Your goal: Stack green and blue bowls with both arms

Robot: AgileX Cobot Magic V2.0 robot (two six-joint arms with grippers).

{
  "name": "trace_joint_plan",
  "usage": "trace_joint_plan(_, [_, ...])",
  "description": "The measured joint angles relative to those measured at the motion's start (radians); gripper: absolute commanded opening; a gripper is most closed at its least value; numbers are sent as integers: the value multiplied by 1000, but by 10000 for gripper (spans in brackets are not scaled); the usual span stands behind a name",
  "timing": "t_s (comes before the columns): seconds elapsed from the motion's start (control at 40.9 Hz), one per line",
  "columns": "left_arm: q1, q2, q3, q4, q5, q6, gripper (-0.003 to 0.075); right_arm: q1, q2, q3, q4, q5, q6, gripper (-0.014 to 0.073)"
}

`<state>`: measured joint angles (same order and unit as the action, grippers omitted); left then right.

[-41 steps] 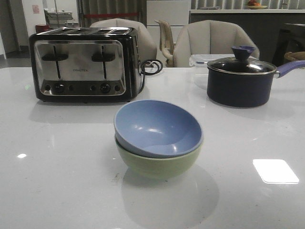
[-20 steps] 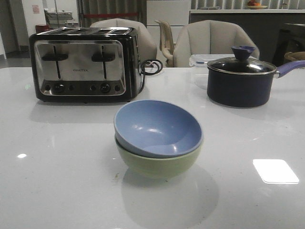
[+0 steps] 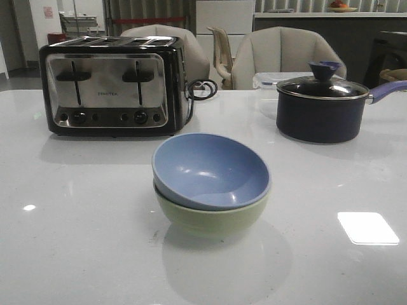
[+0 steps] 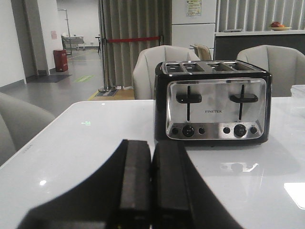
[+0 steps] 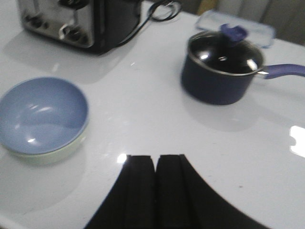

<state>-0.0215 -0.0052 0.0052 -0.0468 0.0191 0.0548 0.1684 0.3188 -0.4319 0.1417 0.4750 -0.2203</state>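
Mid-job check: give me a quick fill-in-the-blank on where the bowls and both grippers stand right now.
1. The blue bowl sits inside the ____ bowl.
2. The left gripper faces the ____, fingers closed and empty.
3. The right gripper is ____ and holds nothing.
4. The glass lid is on the ____.

Missing words: green; toaster; shut; saucepan

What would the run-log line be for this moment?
blue bowl nested in green bowl | left end effector shut, empty | right end effector shut, empty | stack appears done
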Motion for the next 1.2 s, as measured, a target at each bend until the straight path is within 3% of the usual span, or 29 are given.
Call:
trace_joint_plan(0.22, [0, 0, 0, 0, 0, 0, 99, -155, -257, 236, 0, -111, 0, 47])
trace_joint_plan(0.44, [0, 0, 0, 0, 0, 0, 99, -189, -328, 441, 0, -285, 0, 47])
trace_joint_plan(0.635, [0, 0, 0, 0, 0, 0, 99, -193, -328, 460, 0, -391, 0, 47])
trace_joint_plan(0.904, [0, 0, 0, 0, 0, 0, 99, -193, -328, 460, 0, -421, 9, 47])
trace_joint_plan(1.197, [0, 0, 0, 0, 0, 0, 99, -193, -328, 460, -114, -454, 220, 47])
